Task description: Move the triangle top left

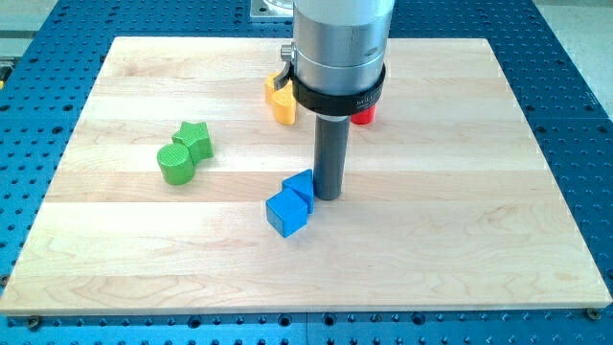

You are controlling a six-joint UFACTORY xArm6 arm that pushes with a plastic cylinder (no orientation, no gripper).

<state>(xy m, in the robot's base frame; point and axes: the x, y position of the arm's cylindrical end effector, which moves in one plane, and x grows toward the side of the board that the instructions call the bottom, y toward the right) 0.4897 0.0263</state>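
Triangle-shaped blue block point(300, 187) sits near the wooden board's point(460, 230) middle, touching a blue cube point(286, 213); my tip point(328, 197), a bare rod without jaws, presses its right side.

Silver cylinder, black collar, dark rod point(328, 153).

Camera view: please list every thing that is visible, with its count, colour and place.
Wooden board: one, light wood, fills most of the view, on a blue perforated table.
Green blocks: two, touching, one star-shaped, at the view's left.
Blue cube: one, near centre.
Blue triangle: one, touching the cube, at its upper right.
Yellow block: one, top centre, partly hidden; shape unclear.
Red block: one, top centre, mostly hidden.
My tip: one, dark rod, against the triangle's right side.
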